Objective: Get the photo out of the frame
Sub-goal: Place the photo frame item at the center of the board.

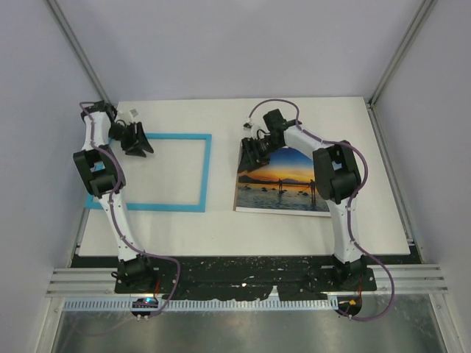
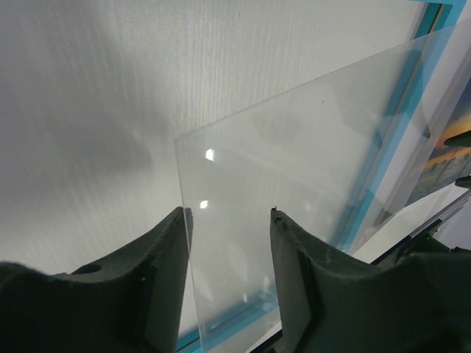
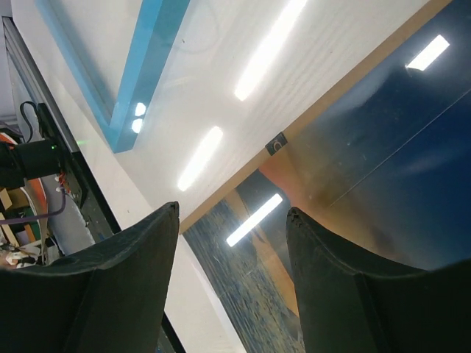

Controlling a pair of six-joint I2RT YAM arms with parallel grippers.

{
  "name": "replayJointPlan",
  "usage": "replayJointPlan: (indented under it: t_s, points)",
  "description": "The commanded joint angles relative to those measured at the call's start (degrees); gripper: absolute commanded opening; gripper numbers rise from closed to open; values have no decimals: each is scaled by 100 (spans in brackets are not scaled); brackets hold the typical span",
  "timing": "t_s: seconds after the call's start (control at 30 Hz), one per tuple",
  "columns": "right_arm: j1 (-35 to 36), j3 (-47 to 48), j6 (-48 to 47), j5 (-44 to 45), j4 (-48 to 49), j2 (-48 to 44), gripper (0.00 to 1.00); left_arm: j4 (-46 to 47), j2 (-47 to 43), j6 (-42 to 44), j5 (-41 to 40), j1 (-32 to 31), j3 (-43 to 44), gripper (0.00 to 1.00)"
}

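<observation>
The light-blue frame (image 1: 204,173) lies flat at the left of the white table, with nothing but table showing inside it. The photo (image 1: 283,184), a sunset print, lies apart from it at the right, on a thin brown board whose edge (image 3: 243,184) shows beside it. My left gripper (image 1: 137,143) hangs over the frame's far left corner. In the left wrist view its jaws (image 2: 228,213) stand apart, and a clear pane (image 2: 294,169) runs between them, its edge by the left finger. My right gripper (image 1: 254,153) hovers open (image 3: 232,209) over the photo's (image 3: 353,169) far left corner, holding nothing.
The clear pane reaches across to the frame's right bar (image 2: 401,110), with the photo (image 2: 449,162) beyond it. Grey walls and metal posts close in the back and sides. The black base plate (image 1: 243,272) runs along the table's near edge. Bare table (image 1: 221,232) lies in front of frame and photo.
</observation>
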Motion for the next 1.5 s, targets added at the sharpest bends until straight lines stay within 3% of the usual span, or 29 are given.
replayJointPlan:
  t_s: [0.0,0.2,0.27,0.57,0.93,1.47]
  points:
    - [54,-99,204,231,153,-73,65,114,-574,-120,-37,48,-20,54]
    - [54,-266,230,362,153,-223,65,307,-873,-287,-335,48,-310,72]
    - [54,-336,256,433,144,-258,65,307,-934,-323,-388,48,-362,74]
    - [45,-495,239,607,232,-829,66,510,-1391,-446,-195,57,-863,75]
    - [45,-592,643,829,311,-232,67,562,-2410,-341,244,48,-1759,75]
    - [239,-881,1705,-93,1162,-65,67,536,-3861,20,385,57,-2849,76]
